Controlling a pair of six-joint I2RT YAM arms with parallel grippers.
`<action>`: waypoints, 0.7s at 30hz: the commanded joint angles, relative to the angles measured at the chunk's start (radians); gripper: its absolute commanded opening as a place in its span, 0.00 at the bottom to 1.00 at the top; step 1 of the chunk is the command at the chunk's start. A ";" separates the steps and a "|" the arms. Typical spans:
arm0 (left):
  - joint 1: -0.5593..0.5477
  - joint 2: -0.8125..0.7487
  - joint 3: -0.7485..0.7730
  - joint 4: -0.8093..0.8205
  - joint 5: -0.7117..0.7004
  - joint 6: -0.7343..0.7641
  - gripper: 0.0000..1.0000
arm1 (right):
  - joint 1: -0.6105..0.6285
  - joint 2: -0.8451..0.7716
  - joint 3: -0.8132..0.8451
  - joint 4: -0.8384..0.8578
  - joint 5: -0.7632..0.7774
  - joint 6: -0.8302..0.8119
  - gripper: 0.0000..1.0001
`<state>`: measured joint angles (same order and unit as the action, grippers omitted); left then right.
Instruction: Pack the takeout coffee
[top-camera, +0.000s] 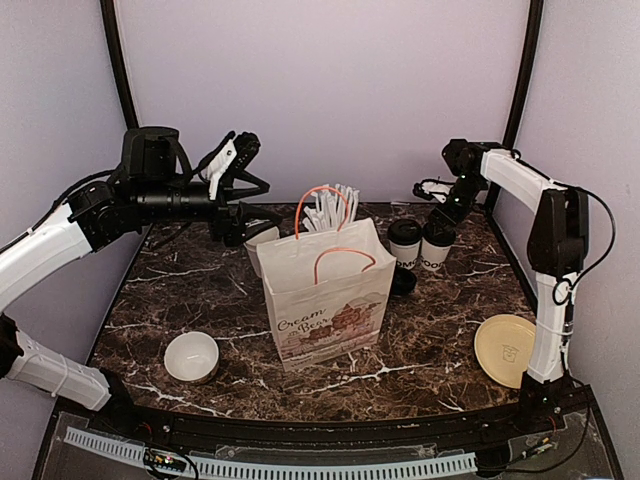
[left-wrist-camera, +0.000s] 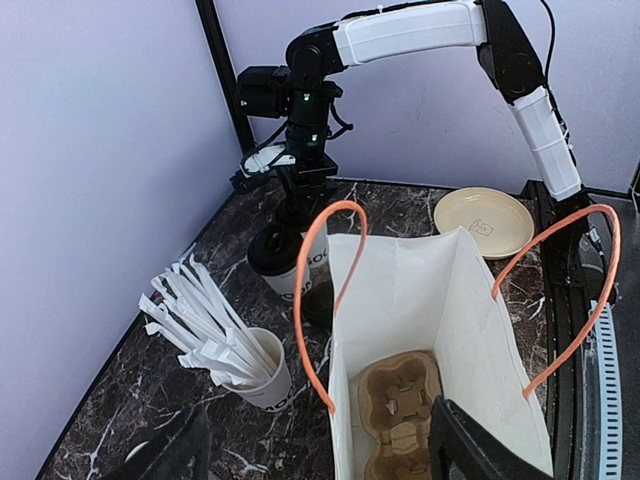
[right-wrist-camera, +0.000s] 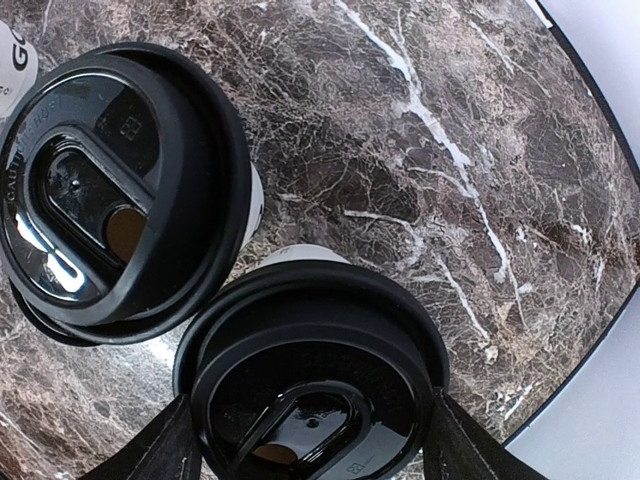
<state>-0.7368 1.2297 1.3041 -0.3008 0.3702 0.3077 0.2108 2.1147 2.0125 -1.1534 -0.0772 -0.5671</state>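
Two takeout coffee cups with black lids stand side by side at the back right, one (top-camera: 404, 240) (right-wrist-camera: 120, 190) to the left of the other (top-camera: 437, 245) (right-wrist-camera: 310, 380). My right gripper (top-camera: 445, 215) (right-wrist-camera: 312, 440) reaches down over the right-hand cup, its fingers pressed against both sides of the lid. My left gripper (top-camera: 245, 218) (left-wrist-camera: 325, 462) hangs open high by the left side of the white paper bag (top-camera: 325, 290) (left-wrist-camera: 400, 290), holding nothing. A brown cardboard cup carrier (left-wrist-camera: 400, 400) lies at the bottom of the open bag.
A white cup of wrapped straws (left-wrist-camera: 250, 370) stands behind the bag's left side. A low white bowl (top-camera: 191, 357) sits front left and a cream plate (top-camera: 505, 350) front right. A loose black lid (top-camera: 403, 282) lies by the bag's right side.
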 joint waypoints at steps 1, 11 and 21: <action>0.001 -0.002 -0.008 0.014 0.021 0.006 0.77 | 0.006 -0.024 -0.008 -0.009 0.014 0.000 0.67; 0.001 0.042 0.069 -0.057 -0.023 -0.001 0.77 | -0.015 -0.204 -0.056 -0.008 0.027 -0.019 0.60; 0.000 0.165 0.207 -0.128 -0.025 -0.023 0.78 | 0.010 -0.535 -0.151 -0.002 -0.152 -0.107 0.60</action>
<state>-0.7368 1.3640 1.4662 -0.4023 0.3260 0.3031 0.1989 1.6901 1.8988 -1.1534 -0.1162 -0.6170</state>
